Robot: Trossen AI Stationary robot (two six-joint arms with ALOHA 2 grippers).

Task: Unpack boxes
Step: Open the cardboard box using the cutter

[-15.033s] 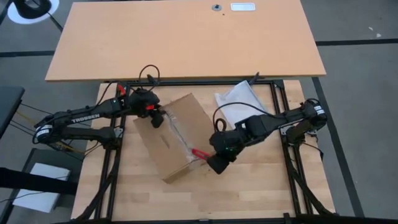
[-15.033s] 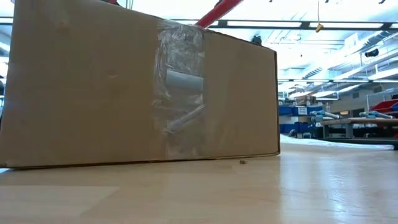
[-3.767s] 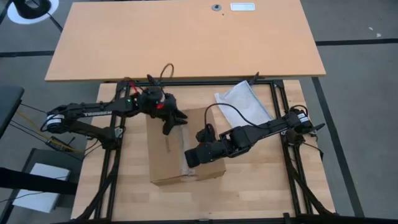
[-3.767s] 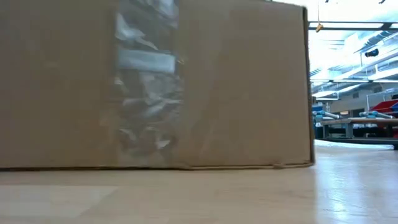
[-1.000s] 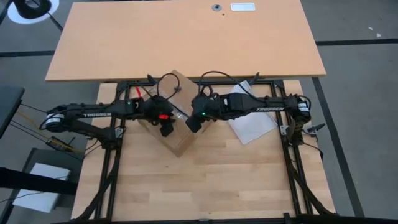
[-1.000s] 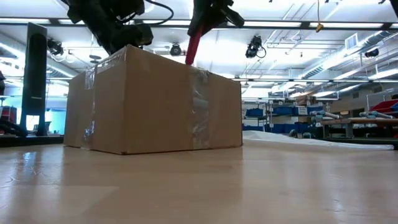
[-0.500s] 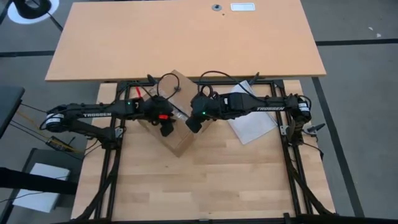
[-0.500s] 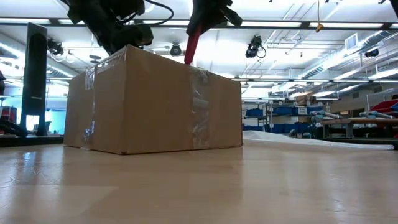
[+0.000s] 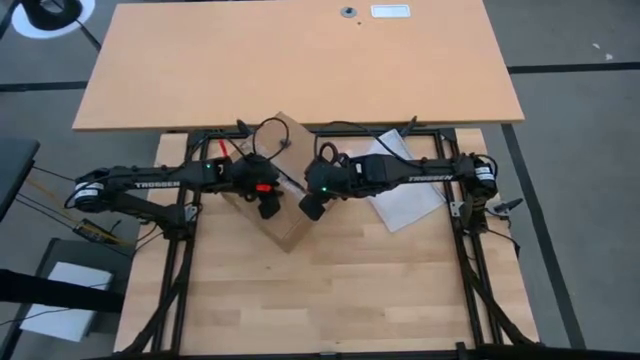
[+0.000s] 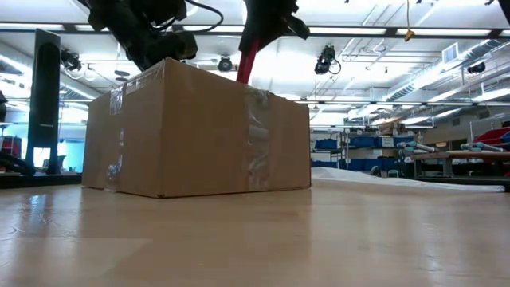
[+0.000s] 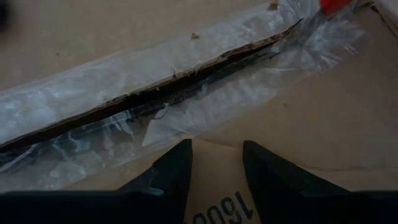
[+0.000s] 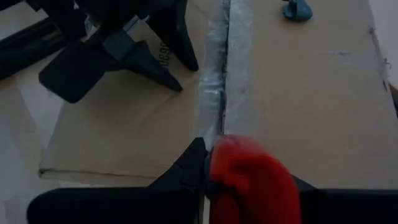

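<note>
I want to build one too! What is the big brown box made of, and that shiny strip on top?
The box looks like matte brown cardboard; its torn seam shows rough, papery edges. The strip seems clear plastic tape: glossy, wrinkled, see-through.

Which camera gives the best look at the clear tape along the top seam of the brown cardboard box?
The left wrist view: the clear tape fills it, already slit along the seam of the brown cardboard box. The right wrist view shows the strip lengthwise, partly behind a red tool. The low view shows only side tape; the high view shows only part of it between the arms.
</note>
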